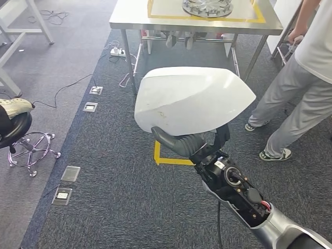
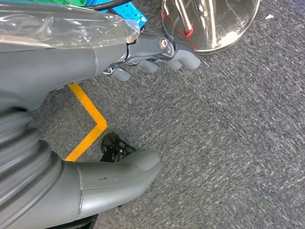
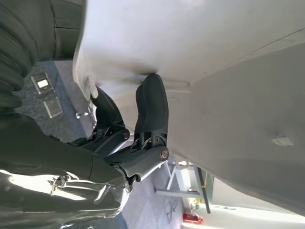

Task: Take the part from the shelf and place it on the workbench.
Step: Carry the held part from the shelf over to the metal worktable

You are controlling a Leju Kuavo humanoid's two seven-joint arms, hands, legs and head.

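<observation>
From the head view, the white part (image 1: 188, 98) sits in the right hand (image 1: 188, 143), whose thumb lies under its near lower edge with fingers going up behind it. Its long axis runs crosswise, tapering toward the robot's right. The steel workbench (image 1: 129, 18) stands straight ahead, well apart across grey carpet; its near edge faces the robot. A yellow taped rectangle (image 1: 245, 19) marks the benchtop, with a round metal fixture (image 1: 207, 7) just behind the near tape line. A person (image 1: 305, 78) stands beside the bench's right corner, a swivel chair (image 1: 17, 129) off to the left. My judgement: the carry needs a forward approach, then a set-down inside the tape.

In the left wrist view, the left hand (image 2: 118, 109) hangs over the carpet holding nothing, thumb and fingers apart, above yellow floor tape (image 2: 86, 124).

The right wrist view shows dark fingers (image 3: 153, 107) pressed against the part's pale underside, clamping it.
</observation>
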